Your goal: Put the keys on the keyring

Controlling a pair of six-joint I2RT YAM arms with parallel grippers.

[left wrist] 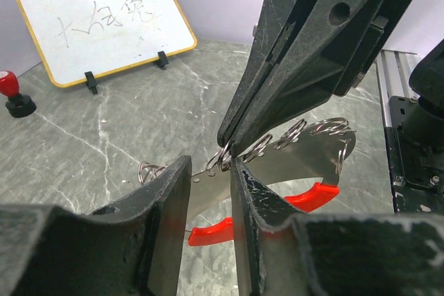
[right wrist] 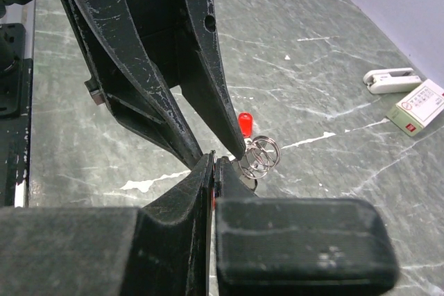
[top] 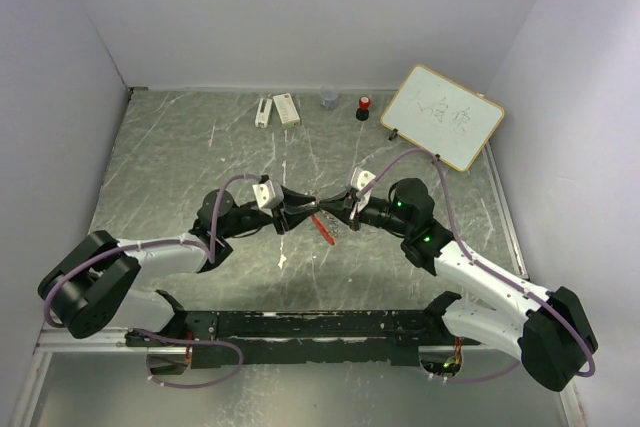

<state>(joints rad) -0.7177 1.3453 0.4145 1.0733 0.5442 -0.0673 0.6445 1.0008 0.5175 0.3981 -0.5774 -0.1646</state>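
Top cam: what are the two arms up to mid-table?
Both arms meet mid-table on the keyring. The right gripper is shut, pinching one of its wire loops. The left gripper has its jaws apart in front of the grey piece, and no firm grip is visible. The red fob shows just beyond the left fingers. The keys can't be made out, so threading progress is unclear.
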